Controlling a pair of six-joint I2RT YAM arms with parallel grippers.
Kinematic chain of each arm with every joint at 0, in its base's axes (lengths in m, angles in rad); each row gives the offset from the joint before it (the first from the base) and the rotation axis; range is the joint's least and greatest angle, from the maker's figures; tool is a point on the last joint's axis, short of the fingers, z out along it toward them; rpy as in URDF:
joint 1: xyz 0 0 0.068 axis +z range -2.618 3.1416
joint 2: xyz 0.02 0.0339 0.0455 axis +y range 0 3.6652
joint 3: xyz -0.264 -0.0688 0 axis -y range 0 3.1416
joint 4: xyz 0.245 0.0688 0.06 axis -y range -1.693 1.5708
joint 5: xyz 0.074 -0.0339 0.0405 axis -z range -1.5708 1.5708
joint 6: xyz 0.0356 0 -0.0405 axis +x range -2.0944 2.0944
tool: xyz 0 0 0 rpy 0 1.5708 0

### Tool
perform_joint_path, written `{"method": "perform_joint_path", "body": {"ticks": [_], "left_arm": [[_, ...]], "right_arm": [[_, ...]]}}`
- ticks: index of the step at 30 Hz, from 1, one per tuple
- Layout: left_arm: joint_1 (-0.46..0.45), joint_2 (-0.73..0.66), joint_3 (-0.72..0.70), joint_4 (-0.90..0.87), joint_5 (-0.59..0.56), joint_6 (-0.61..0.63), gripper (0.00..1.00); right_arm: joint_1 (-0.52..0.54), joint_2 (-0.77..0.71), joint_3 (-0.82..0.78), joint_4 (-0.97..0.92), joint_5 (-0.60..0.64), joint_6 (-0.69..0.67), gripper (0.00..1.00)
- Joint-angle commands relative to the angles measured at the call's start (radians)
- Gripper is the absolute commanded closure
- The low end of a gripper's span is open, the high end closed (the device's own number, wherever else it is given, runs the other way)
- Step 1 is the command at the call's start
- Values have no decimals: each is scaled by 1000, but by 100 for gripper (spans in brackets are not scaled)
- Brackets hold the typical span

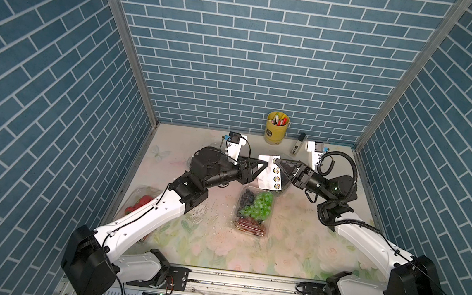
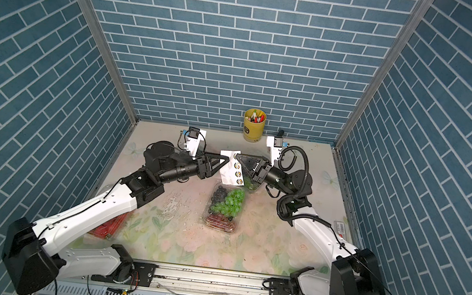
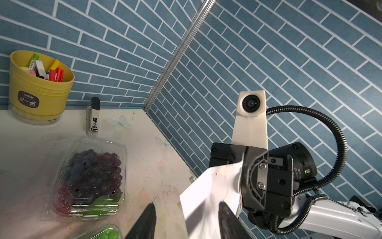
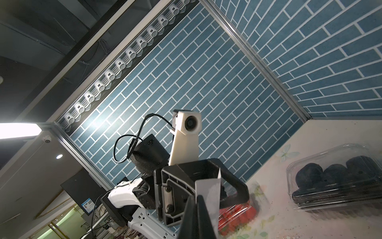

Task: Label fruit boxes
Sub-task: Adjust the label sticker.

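Above the back middle of the counter (image 1: 293, 247): the two end effectors meet tip to tip at a white sticker sheet (image 1: 268, 175), which is held clear of the surface.
Right end effector (image 4: 197, 199): its fingers are pressed together on one edge of the sheet, clamping it. In the right wrist view the paper stands up from between them.
Left end effector (image 3: 187, 204): its fingers stand apart, with the sheet's opposite edge in the gap. Whether either finger touches the paper cannot be told.
Sheet face: round stickers run in a column along the side nearest the right end effector in both top views.
Purple grapes box (image 3: 91, 175): closed, on the counter behind the mixed grapes box.
Mixed grapes box (image 1: 253, 211): closed, mid-counter, just in front of the sheet.
Strawberry box (image 1: 139, 203): at the counter's left edge, partly under the left arm (image 1: 153, 214).
Black berries box (image 4: 334, 178): closed, on the counter, seen only in the right wrist view.
Yellow pen cup (image 1: 276, 128): against the back wall (image 1: 254, 64), behind the sheet.
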Motion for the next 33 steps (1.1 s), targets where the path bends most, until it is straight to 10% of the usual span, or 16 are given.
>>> {"method": "perform_joint_path", "body": {"ticks": [1, 10, 16, 22, 26, 33], "left_arm": [[5, -9, -16, 64, 30, -15, 52], [5, 2, -43, 212, 70, -63, 70], [5, 18, -35, 252, 91, -84, 100], [5, -16, -43, 221, 77, -63, 100], [5, -52, -43, 164, 57, -27, 100], [5, -97, -14, -6, -31, 80, 100]], "right_arm": [[3, 8, 9, 86, -12, 54, 100], [3, 58, 12, 189, -26, 123, 100], [3, 63, 9, 206, -29, 131, 100], [-9, 60, 2, 195, -26, 128, 99], [-28, 41, -5, 120, -17, 91, 75], [-27, -154, 16, -455, 120, -247, 67]]}}
